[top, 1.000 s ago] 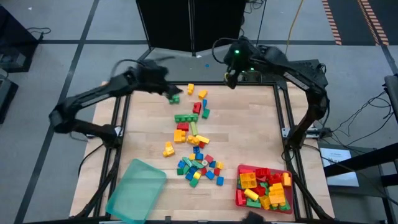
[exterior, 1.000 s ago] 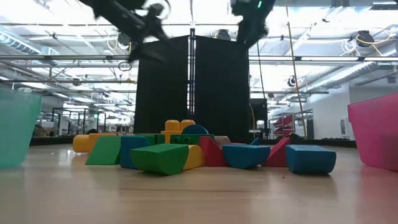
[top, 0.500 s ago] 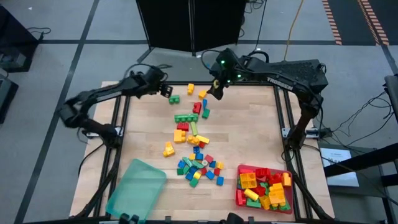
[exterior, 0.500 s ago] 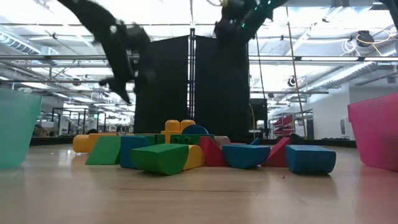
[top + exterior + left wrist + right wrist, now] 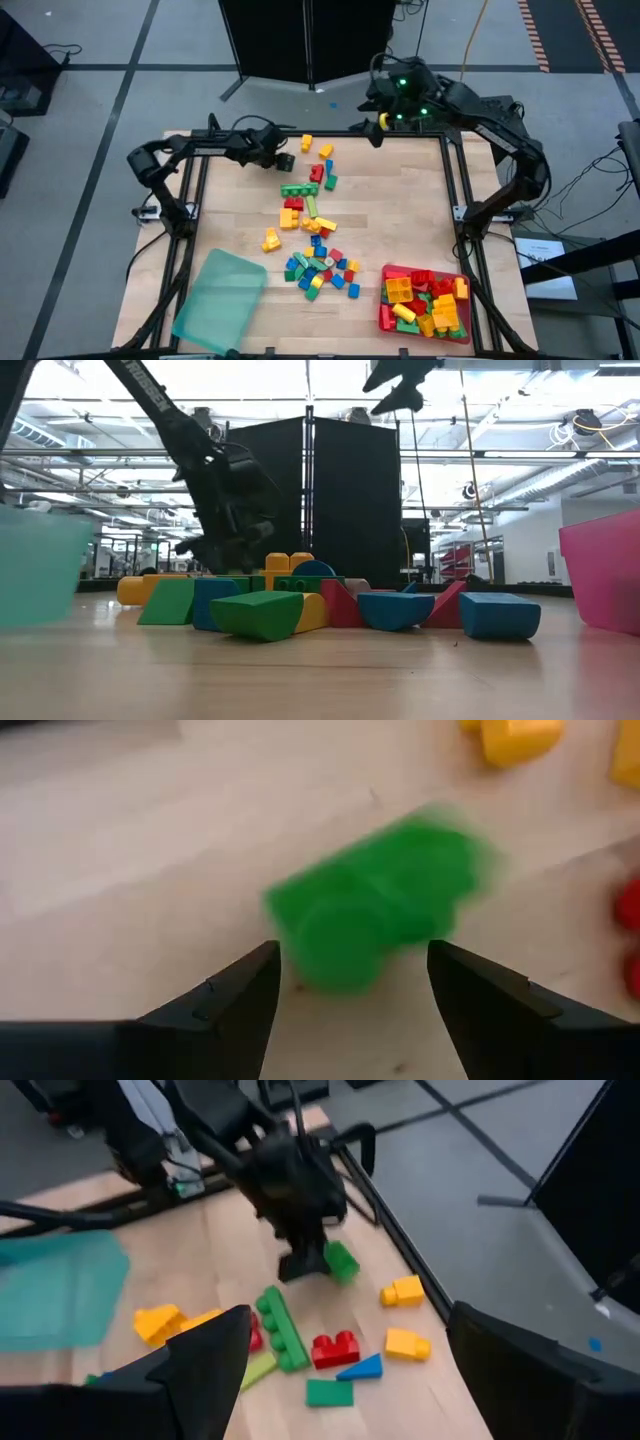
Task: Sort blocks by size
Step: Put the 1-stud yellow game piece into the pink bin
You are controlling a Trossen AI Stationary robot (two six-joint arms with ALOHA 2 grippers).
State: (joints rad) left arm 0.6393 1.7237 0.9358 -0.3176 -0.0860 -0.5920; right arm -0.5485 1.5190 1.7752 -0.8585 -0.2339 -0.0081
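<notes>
Left claw [image 5: 277,158] low at the bench's [image 5: 400,220] far left, fingers spread, small green brick [image 5: 385,908] lying between and just ahead of the tips, long axis slanted across the gap. Right claw [image 5: 385,122] spread, raised at the far edge, much farther off.

Red, yellow, green, blue blocks [image 5: 312,232] lie scattered mid-table

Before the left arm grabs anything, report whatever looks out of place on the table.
The teal tray sits askew at the table's near-left edge and looks empty, while the red tray is heaped with blocks. More blocks lie scattered mid-table.
</notes>
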